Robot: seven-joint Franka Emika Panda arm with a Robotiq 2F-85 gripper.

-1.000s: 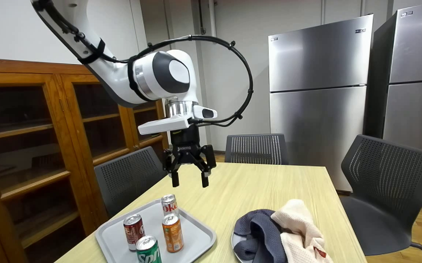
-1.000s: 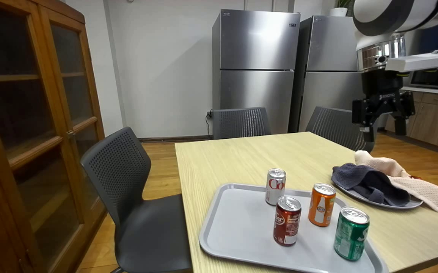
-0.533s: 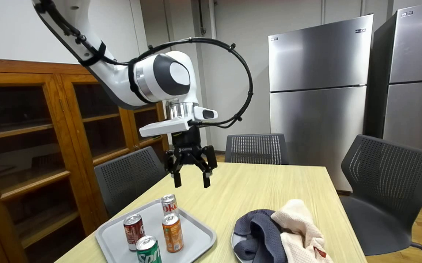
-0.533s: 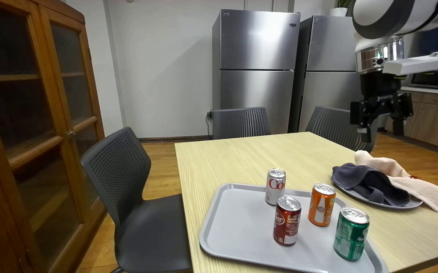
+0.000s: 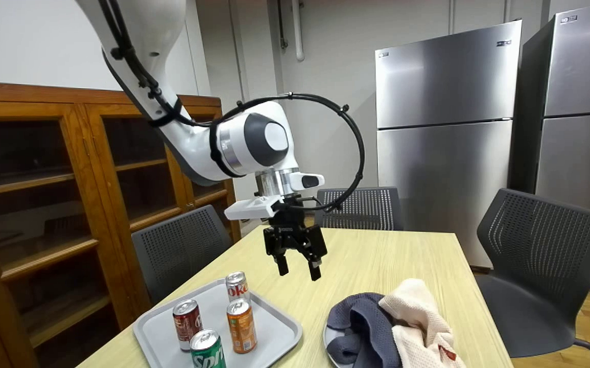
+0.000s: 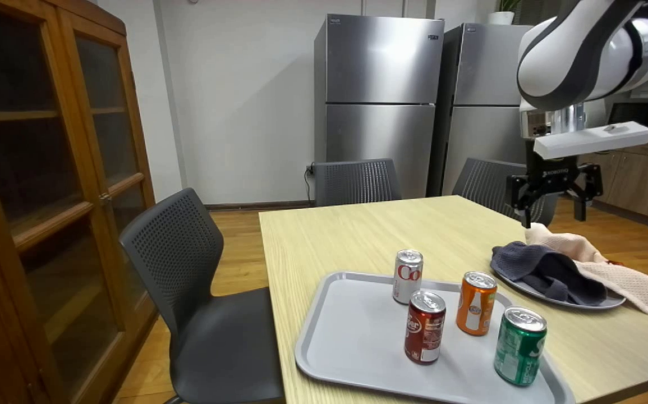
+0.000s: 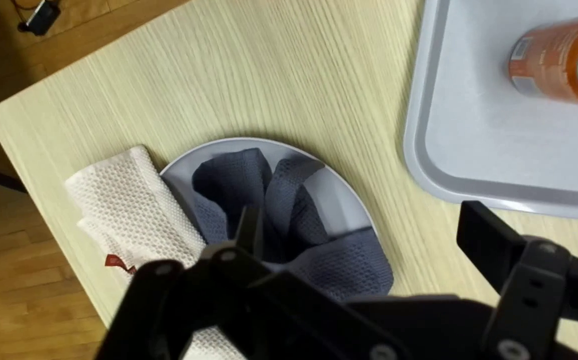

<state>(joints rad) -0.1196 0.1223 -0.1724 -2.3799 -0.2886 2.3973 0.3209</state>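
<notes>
My gripper [image 5: 299, 271] is open and empty. It hangs tilted in the air above the table, and it also shows in an exterior view [image 6: 552, 216]. In the wrist view its fingers [image 7: 364, 234] stand wide apart. Its left finger overlaps a dark blue cloth [image 7: 238, 180], and its right finger is over bare wood near the tray's corner. The dark blue cloth [image 6: 548, 272] lies crumpled on a round grey plate [image 7: 339, 202]. A cream cloth [image 7: 133, 210] with a red tag lies partly on the plate and partly on the table.
A grey tray [image 6: 352, 325] holds upright cans: a silver Coke can [image 6: 408, 278], a dark red can [image 6: 424, 331], an orange can [image 6: 476, 306] and a green can [image 6: 520, 348]. Chairs [image 5: 358, 207] stand around the wooden table [image 5: 376, 255]. A cabinet [image 5: 24, 204] and fridges [image 5: 445, 143] stand behind.
My gripper has moved lower and become tilted; in an exterior view it also moved right. It stays open. The cloths, plate, tray and cans have not moved.
</notes>
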